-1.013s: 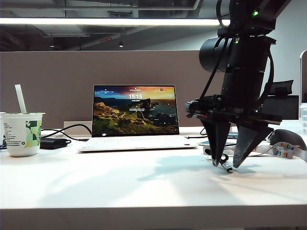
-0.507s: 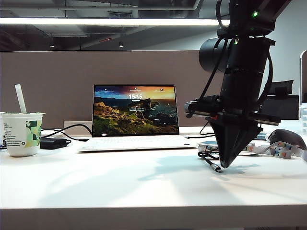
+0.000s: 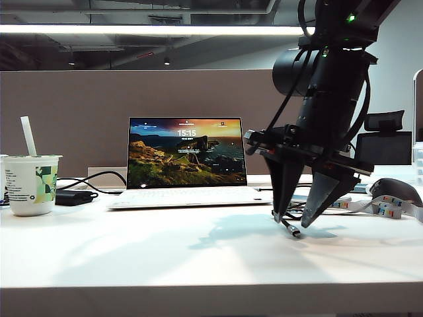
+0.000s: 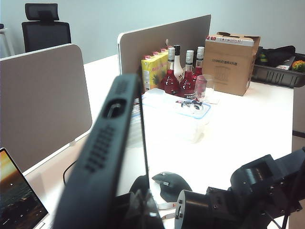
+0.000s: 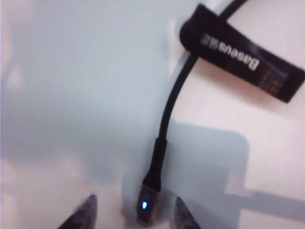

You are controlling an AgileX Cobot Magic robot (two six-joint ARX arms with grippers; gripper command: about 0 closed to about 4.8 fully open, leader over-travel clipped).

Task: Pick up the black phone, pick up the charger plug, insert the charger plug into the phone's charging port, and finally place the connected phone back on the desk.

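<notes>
On the right side of the desk point(image 3: 198, 257), the right hand point(image 3: 295, 223) hangs point-down with its fingers parted, straddling the charger plug point(image 5: 147, 206), which lies flat on the desk between the two tips, untouched. Closing squarely on the plug's stiff body rather than the soft cable would probably keep it from swivelling. The left hand point(image 4: 121, 210), out of the exterior view, is clamped on the black phone point(image 4: 102, 152), holding it edge-up above the desk, ready to meet the plug.
</notes>
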